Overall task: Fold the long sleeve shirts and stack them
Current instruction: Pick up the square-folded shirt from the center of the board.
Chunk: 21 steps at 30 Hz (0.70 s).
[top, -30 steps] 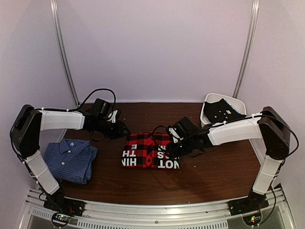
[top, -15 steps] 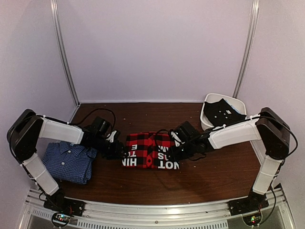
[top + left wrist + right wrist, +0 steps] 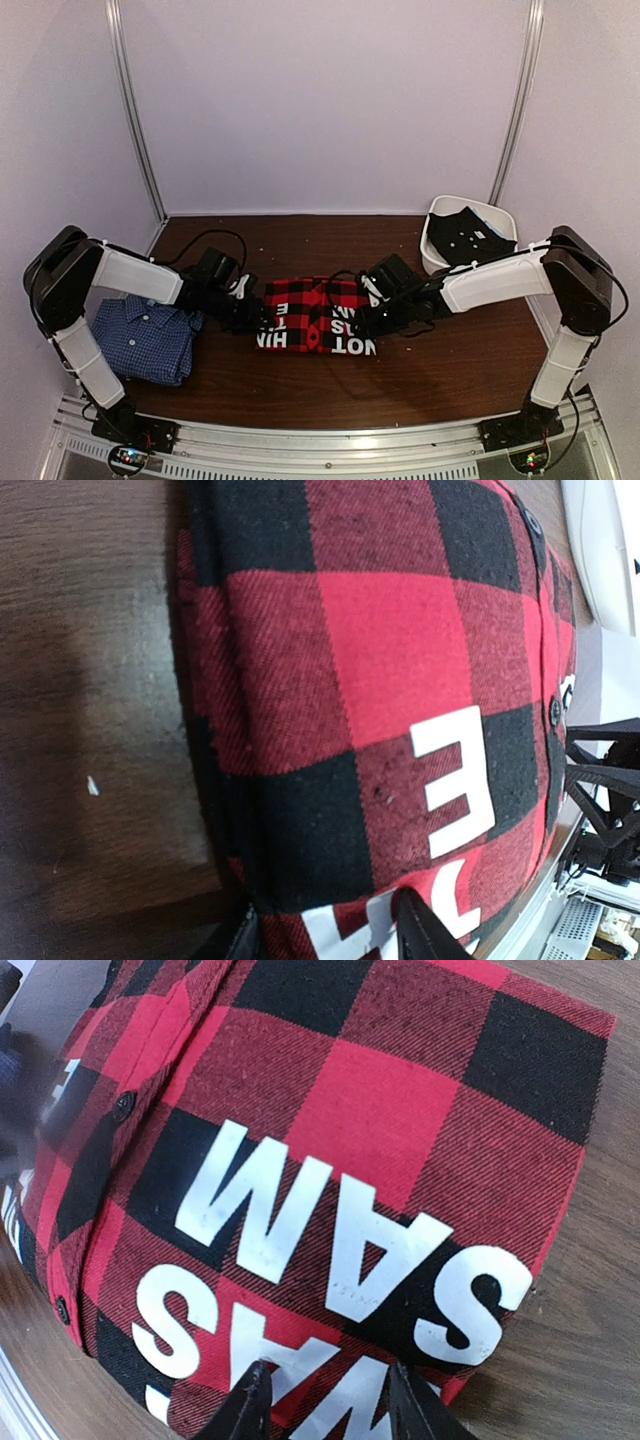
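Red-and-black flannel shirt [image 3: 318, 318] folded at centre of table [image 3: 450, 370]; left gripper [image 3: 257, 316] at its left edge, right gripper [image 3: 370, 320] at right edge. Both jaws part-open over cloth, nothing clamped. Fingertips visible in wrist views. Blue check shirt [image 3: 145, 337] folded far left.

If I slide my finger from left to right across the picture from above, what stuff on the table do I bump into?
blue checked shirt → red-and-black plaid shirt → white bin
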Motion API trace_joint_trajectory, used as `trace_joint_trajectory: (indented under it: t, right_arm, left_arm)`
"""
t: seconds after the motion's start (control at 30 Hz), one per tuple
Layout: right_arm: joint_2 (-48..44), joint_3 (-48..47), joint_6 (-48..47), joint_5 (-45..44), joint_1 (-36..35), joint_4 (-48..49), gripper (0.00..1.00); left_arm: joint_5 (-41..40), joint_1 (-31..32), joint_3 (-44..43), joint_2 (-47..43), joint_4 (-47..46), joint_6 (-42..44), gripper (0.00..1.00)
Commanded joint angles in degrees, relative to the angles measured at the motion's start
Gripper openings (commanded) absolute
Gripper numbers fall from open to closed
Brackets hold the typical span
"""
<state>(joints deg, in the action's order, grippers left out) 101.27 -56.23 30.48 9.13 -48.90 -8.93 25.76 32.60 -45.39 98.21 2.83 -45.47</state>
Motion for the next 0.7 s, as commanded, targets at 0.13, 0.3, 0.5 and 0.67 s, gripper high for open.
trace_joint_trajectory:
  t: [0.13,0.3,0.5,0.67]
  right_arm:
    - [-3.20,1.77,1.24,-0.71,-0.25,-1.01,0.42]
    - [-3.58,2.00,1.41,-1.30,-0.30,-0.87,0.43]
    - [-3.75,2.17,1.68,-2.25,-0.22,-0.99,0.44]
    - [-4.99,1.96,1.67,-3.91,0.12,-2.03,0.44]
  left_arm:
    - [-0.45,0.53,0.90,3.40,-4.04,-3.08,0.36]
    - [0.99,0.54,1.36,3.78,-6.25,-4.80,0.15]
    - [1.78,0.54,1.61,2.87,-6.58,-6.26,0.00]
    - [-1.89,0.54,1.09,-1.49,-0.11,-4.61,0.00]
